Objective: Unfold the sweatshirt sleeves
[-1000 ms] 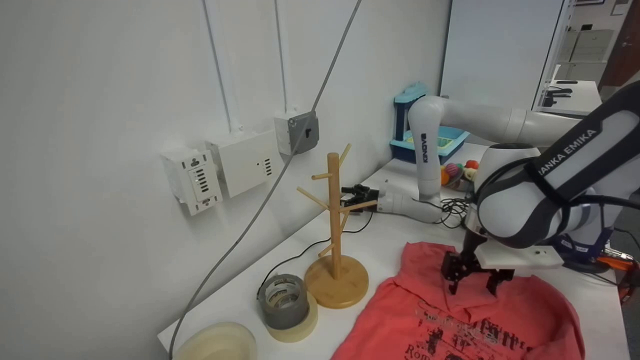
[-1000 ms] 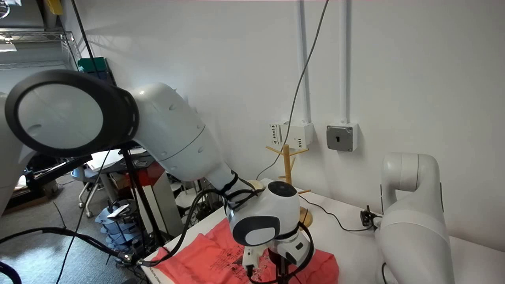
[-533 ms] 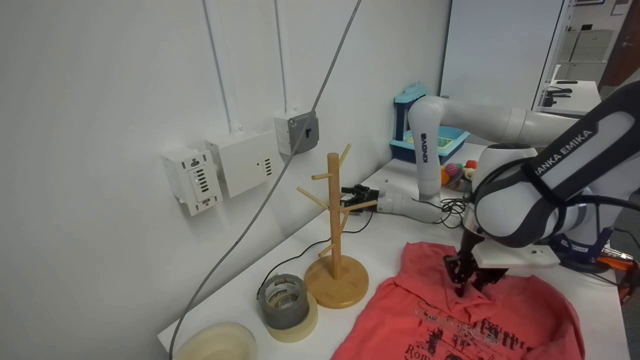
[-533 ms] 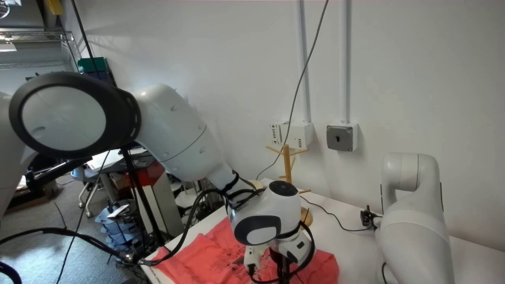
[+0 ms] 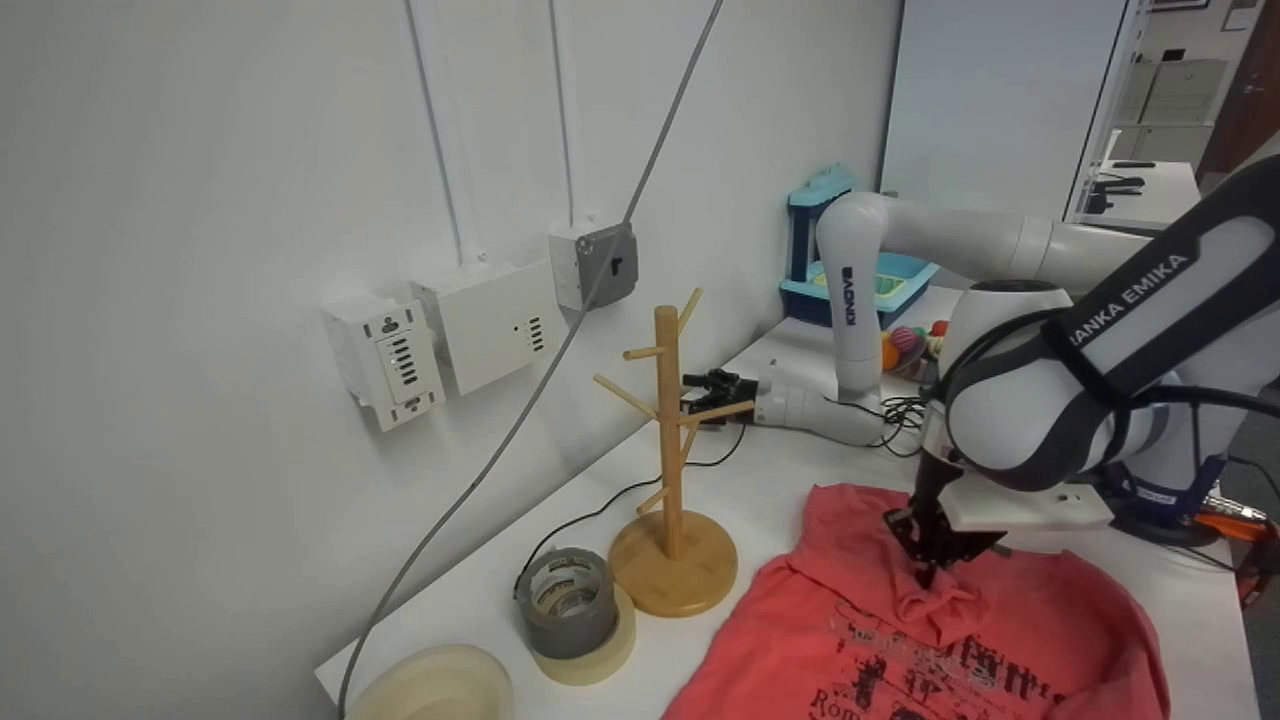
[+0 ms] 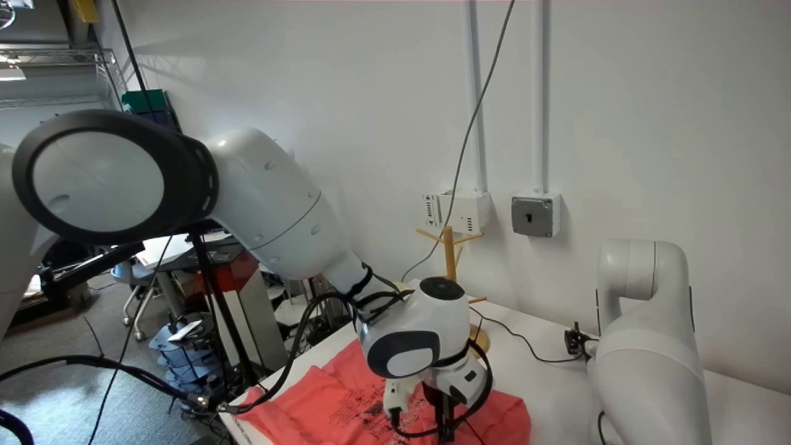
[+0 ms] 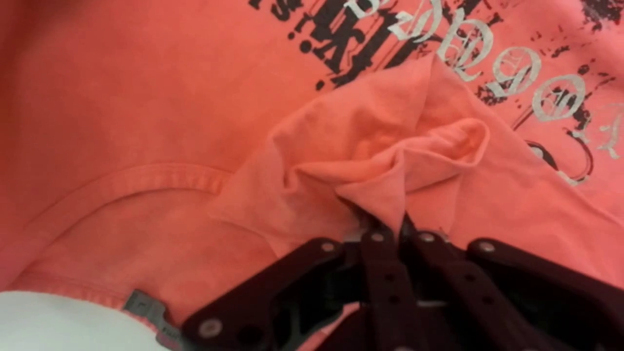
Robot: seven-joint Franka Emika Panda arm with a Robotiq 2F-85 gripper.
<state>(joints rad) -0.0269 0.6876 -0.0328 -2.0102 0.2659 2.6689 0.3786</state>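
White counter (image 5: pixel 770 480) beside a pale wall (image 5: pixel 200 220), as I saw it from my remote station: the coral-red sweatshirt (image 5: pixel 900 640) lay on the counter, its printed lettering (image 5: pixel 940 680) uppermost, near the wooden mug tree (image 5: pixel 671 440). In the wrist view, a flap (image 7: pixel 360 117) of the garment was folded over one end of the neckline (image 7: pixel 151 176). My hand (image 7: pixel 392 225) was clenched on a gathered pinch of this flap.
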